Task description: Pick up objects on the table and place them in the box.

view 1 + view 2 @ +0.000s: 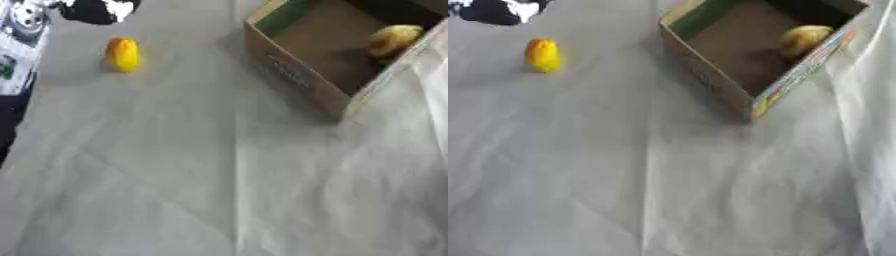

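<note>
A yellow-orange roundish object lies on the grey cloth-covered table at the upper left. An open cardboard box stands at the upper right, set askew, with a green inner flap. Inside it, near its far right wall, rests a yellowish round object. One of my hands shows at the upper left.
A black and white part of my hand shows at the far left top edge. More of it runs along the table's left edge. The cloth has creases across its middle and hangs in folds at the right.
</note>
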You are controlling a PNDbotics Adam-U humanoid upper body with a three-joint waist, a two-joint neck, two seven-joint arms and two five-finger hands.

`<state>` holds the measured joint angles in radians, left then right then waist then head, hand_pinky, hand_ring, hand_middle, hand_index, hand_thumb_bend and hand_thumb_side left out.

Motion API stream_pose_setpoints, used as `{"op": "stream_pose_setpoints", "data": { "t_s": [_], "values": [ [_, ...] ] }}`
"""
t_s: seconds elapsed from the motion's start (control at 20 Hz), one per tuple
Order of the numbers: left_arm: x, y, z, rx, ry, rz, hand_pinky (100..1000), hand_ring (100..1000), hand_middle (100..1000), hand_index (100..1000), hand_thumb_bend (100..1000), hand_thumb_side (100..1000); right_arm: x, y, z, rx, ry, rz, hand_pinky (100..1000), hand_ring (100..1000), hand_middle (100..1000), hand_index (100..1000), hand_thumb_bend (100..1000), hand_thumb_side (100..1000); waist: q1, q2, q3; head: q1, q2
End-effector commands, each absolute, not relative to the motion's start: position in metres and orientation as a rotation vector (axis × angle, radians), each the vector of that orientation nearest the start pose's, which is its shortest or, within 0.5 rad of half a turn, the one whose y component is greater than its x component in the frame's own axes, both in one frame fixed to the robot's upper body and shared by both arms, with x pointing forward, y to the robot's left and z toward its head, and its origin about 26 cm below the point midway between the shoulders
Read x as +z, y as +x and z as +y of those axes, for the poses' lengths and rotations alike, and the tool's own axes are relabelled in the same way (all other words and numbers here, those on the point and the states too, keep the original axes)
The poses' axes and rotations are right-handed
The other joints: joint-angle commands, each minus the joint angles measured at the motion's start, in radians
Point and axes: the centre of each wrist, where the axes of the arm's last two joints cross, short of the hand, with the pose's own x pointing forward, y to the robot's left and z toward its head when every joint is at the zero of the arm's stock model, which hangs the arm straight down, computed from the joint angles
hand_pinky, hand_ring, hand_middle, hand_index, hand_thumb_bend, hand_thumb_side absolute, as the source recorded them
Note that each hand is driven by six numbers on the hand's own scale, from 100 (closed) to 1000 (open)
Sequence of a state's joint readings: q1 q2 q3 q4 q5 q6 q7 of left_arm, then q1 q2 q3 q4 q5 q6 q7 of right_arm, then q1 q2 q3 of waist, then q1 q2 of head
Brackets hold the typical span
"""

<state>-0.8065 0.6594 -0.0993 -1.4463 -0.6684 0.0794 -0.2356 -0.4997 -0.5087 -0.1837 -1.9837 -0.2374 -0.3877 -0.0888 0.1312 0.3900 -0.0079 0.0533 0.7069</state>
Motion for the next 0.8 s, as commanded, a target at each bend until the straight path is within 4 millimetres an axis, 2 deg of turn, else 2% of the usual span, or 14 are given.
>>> {"op": "stream_pose_setpoints", "data": {
  "t_s": [0.05,0.2,0.45,0.6,0.7,0.8],
  "values": [
    [0.315,0.392,0.342,-1.096,1.205,-1.695,889,883,835,915,443,299,0.3,0.297,-0.312,-0.305,0.185,3.323,881,981,627,831,100,606,-0.015,-0.014,-0.002,0.01,-0.026],
    [0.315,0.39,0.354,-1.122,1.163,-1.655,894,890,840,915,504,326,0.298,0.297,-0.313,-0.27,0.192,3.336,881,983,625,831,100,607,-0.028,-0.009,-0.002,0.012,-0.038],
    [0.311,0.393,0.364,-1.163,1.082,-1.589,896,894,846,917,534,306,0.299,0.297,-0.315,-0.293,0.206,3.325,880,977,625,831,100,598,-0.042,-0.008,-0.003,0.012,-0.045],
    [0.31,0.396,0.365,-1.183,1.061,-1.566,902,898,849,916,573,259,0.301,0.296,-0.317,-0.314,0.212,3.31,880,973,624,830,100,593,-0.047,-0.009,-0.005,0.007,-0.05],
    [0.309,0.398,0.366,-1.2,1.057,-1.543,907,902,851,913,600,258,0.302,0.295,-0.317,-0.328,0.217,3.303,880,972,624,830,100,591,-0.049,-0.009,-0.007,0.007,-0.052],
    [0.308,0.402,0.366,-1.213,1.052,-1.52,913,906,857,913,601,199,0.304,0.295,-0.317,-0.337,0.219,3.297,880,971,624,830,100,590,-0.05,-0.008,-0.009,0.007,-0.054]
  ]
}}
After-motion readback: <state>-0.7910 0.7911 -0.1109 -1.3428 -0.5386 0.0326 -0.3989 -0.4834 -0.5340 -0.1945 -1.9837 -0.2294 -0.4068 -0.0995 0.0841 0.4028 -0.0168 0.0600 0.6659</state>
